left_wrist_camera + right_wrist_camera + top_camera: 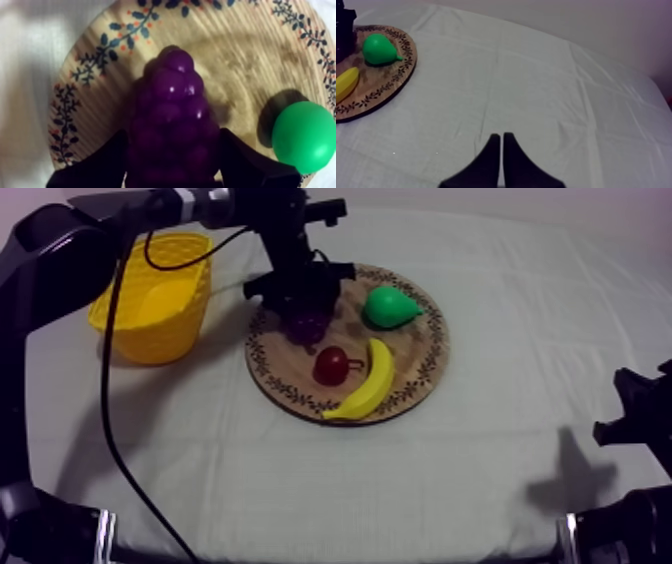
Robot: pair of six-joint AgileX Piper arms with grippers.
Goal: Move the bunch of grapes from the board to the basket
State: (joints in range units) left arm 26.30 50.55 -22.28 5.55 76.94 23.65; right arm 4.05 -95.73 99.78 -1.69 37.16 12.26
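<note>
The purple bunch of grapes [308, 328] lies on the left part of the round wooden board [425, 358]. My left gripper [300, 300] reaches down onto it from the upper left. In the left wrist view the grapes [172, 120] stand between the two black fingers [102, 165], which press against both sides, so the gripper is shut on the bunch just over the board [100, 55]. The yellow basket [155, 293] stands left of the board. My right gripper [501, 136] hovers over bare cloth, fingers together, and sits at the right edge [638, 420] in the top view.
A green pear [388, 306], a small red fruit [331, 366] and a banana [368, 383] share the board. The pear [304, 136] lies close to the grapes. From the right wrist, the pear [380, 49] and banana [345, 82] are far off.
</note>
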